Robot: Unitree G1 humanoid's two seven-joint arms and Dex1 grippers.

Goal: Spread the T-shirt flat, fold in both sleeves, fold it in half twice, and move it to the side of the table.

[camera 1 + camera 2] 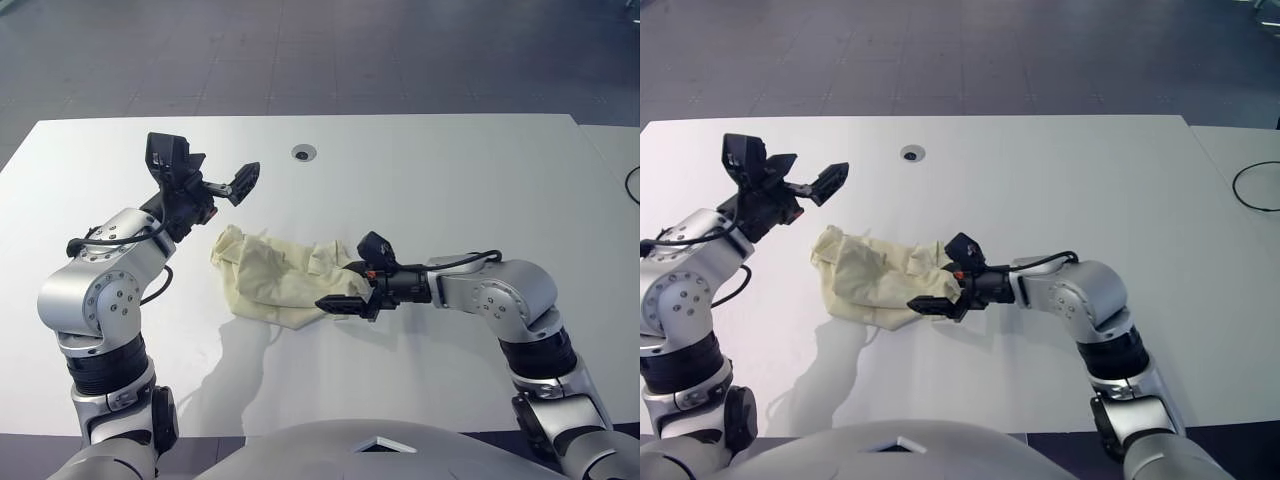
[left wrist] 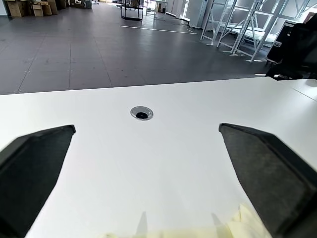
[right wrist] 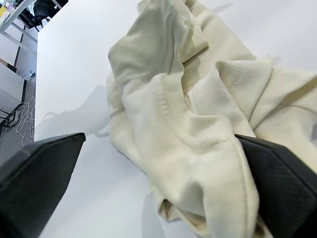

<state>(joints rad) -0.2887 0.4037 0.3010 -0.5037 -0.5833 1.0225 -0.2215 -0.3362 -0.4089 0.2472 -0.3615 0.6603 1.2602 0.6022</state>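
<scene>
R hand (image 1: 356,279) splayed round T-shirt (image 1: 272,272); L hand (image 1: 206,168) raised, splayed.

A warehouse-like lab hall; dark tiled floor (image 2: 74,49), metal shelving racks (image 2: 233,25), stacked cardboard boxes (image 2: 29,7).

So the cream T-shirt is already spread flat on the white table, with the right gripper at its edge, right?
Not flat: the right wrist view shows the T-shirt bunched in a crumpled heap. It lies on the white table, right gripper at its edge.
</scene>
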